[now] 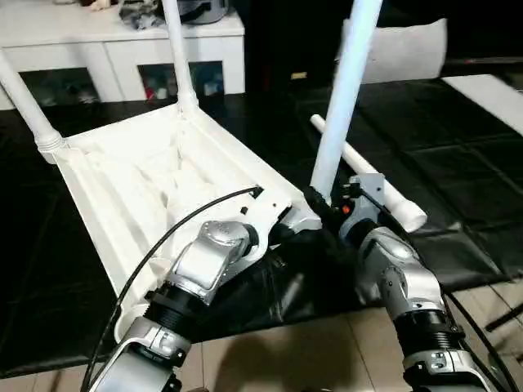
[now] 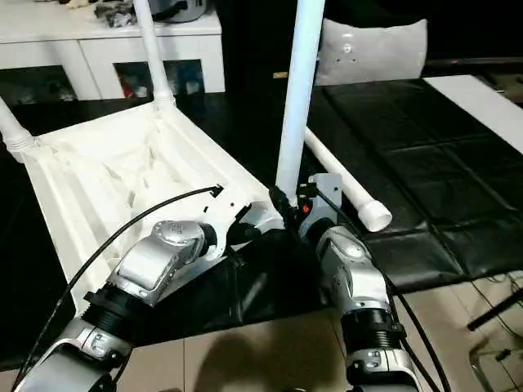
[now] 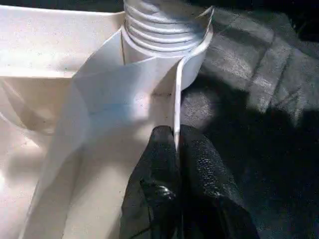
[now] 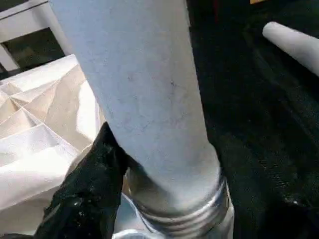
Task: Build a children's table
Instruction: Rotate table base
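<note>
The children's table top (image 1: 122, 180) lies upside down on the black mat, ribbed underside up. Two legs (image 1: 176, 49) (image 1: 24, 102) stand in its far corner sockets. A third leg (image 1: 343, 98) stands upright in the near right corner socket (image 3: 164, 25), with its threaded end showing. My right gripper (image 1: 323, 204) is at this leg's base, right above the socket. My left gripper (image 3: 177, 144) is shut on the thin rim wall of the top, just beside that socket. A fourth leg (image 1: 384, 184) lies loose on the mat to the right.
The black mat (image 1: 458, 163) covers a table under the work, with pale floor tiles (image 1: 310, 351) nearest me. A white glass-door cabinet (image 1: 122, 49) stands at the back left and a grey cushion (image 1: 400, 49) at the back right. A white board (image 1: 490, 94) lies far right.
</note>
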{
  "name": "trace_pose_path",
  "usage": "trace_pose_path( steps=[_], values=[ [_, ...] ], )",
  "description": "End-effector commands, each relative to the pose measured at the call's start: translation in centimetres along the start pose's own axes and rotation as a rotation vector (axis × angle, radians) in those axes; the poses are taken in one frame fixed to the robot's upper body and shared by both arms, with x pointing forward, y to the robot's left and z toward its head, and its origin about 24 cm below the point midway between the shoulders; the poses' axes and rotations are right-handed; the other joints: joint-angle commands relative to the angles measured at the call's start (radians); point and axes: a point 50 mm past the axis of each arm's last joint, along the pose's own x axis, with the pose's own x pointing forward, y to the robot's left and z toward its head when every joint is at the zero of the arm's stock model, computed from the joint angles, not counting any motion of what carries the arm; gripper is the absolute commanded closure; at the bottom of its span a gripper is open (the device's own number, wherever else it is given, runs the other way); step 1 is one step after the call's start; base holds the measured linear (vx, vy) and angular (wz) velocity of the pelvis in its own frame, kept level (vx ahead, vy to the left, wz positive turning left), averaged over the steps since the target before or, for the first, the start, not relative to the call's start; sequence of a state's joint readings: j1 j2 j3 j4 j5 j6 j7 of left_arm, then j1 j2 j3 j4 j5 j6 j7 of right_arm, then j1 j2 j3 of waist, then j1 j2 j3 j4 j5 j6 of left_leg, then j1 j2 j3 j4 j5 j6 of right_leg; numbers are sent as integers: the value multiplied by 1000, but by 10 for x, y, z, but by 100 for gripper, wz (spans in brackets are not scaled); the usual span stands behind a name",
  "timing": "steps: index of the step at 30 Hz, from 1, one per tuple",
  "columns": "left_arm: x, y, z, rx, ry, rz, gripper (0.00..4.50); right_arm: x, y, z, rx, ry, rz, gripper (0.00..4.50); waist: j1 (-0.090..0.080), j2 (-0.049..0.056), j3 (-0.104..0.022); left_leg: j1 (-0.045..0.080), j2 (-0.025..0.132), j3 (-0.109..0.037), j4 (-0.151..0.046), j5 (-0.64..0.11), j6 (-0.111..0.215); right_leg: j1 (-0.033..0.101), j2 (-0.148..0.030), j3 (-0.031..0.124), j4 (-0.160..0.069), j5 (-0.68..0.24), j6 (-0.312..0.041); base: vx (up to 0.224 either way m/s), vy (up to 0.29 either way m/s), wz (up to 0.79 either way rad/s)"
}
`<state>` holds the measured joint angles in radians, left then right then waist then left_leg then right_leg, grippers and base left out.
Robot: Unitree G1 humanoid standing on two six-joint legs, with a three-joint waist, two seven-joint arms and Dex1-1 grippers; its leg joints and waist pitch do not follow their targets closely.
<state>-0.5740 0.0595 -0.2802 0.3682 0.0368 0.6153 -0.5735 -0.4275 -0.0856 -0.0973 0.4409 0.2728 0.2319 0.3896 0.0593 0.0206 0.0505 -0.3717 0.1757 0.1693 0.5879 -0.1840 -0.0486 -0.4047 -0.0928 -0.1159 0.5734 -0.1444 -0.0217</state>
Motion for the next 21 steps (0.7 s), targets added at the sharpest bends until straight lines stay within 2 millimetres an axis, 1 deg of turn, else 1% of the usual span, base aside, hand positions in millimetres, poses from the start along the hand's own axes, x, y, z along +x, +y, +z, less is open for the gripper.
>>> trace_pose_path(
  steps=[1,3,4,5,6,8,9,10,12,13,14,15,16,17,18,19,20,21],
  values=[
    [-6,6,18,44,-68,38,450,-6,-7,-8,15,27,-30,119,14,-6,-73,1,46,-15,-63,-167,73,60,-71,53,-67,-259,-177,0,0,0],
    [-5,6,18,78,-63,46,450,-12,-12,-4,3,4,-14,100,18,-6,-72,1,48,-14,-64,-164,77,61,-70,53,-66,-258,-176,0,0,0],
    [-4,6,17,66,-65,41,450,-13,-12,-3,6,-5,-12,100,19,-6,-72,1,49,-14,-64,-165,78,60,-69,53,-66,-260,-175,0,0,0],
    [-4,6,17,54,-67,37,407,-14,-13,-2,9,-11,-14,82,20,-5,-71,2,50,-15,-65,-170,76,61,-69,52,-66,-269,-173,0,0,0],
    [-4,5,18,48,-70,24,396,-17,-14,-1,-2,-14,-10,77,19,-8,-70,2,50,-15,-66,-174,75,60,-68,52,-68,-277,-170,0,0,0],
    [-5,5,19,40,-81,12,393,-23,-14,4,-10,-34,20,69,23,-7,-68,5,50,-14,-67,-198,67,58,-68,52,-74,-316,-157,0,0,0],
    [-6,6,23,49,-109,16,386,-29,-13,7,-18,-40,68,59,24,-8,-67,4,50,-15,-68,-205,66,59,-69,53,-74,-327,-149,0,0,0],
    [-7,6,25,57,-127,19,374,-32,-12,8,-25,-39,96,37,28,-8,-67,5,49,-15,-68,-207,69,60,-68,52,-77,-332,-143,0,0,0],
    [-8,6,28,61,-156,26,353,-35,-12,9,-47,-36,122,31,35,-9,-67,3,51,-16,-69,-208,71,60,-69,53,-76,-337,-137,0,0,0],
    [-12,6,35,66,-224,10,353,-42,-11,10,-55,-25,171,31,35,-10,-65,5,52,-16,-70,-219,66,57,-70,52,-79,-354,-134,0,0,0],
    [-16,6,41,72,-267,3,349,-47,-11,11,-62,-8,211,7,40,-11,-65,7,51,-15,-68,-229,69,60,-71,51,-82,-372,-128,0,0,0],
    [-22,8,45,94,-301,-4,349,-53,-10,12,-70,18,276,7,40,-10,-63,6,53,-16,-70,-235,71,59,-69,52,-83,-382,-126,0,0,0],
    [-23,8,45,103,-300,-1,349,-54,-9,12,-75,22,287,7,43,-10,-64,6,55,-17,-70,-237,70,60,-71,52,-82,-384,-123,0,0,0],
    [-31,13,44,187,-281,23,349,-59,-7,12,-108,53,345,7,42,-9,-61,7,55,-18,-73,-252,69,57,-68,52,-84,-403,-115,0,0,0],
    [-36,16,43,203,-266,34,349,-60,-7,10,-116,80,358,7,40,-12,-61,5,55,-20,-75,-259,62,58,-69,51,-82,-420,-102,0,0,0],
    [-42,21,41,204,-246,54,349,-61,-7,7,-123,112,369,7,38,-10,-61,5,53,-20,-75,-260,59,57,-68,51,-82,-428,-98,0,0,0],
    [-46,25,40,203,-233,69,349,-61,-7,6,-127,134,377,7,35,-9,-60,8,53,-20,-74,-264,50,55,-68,51,-83,-442,-97,0,0,0],
    [-59,38,35,208,-190,127,349,-62,-5,1,-143,184,393,7,34,-10,-60,10,51,-19,-72,-262,46,52,-68,51,-84,-453,-96,0,0,0]
  ],
)
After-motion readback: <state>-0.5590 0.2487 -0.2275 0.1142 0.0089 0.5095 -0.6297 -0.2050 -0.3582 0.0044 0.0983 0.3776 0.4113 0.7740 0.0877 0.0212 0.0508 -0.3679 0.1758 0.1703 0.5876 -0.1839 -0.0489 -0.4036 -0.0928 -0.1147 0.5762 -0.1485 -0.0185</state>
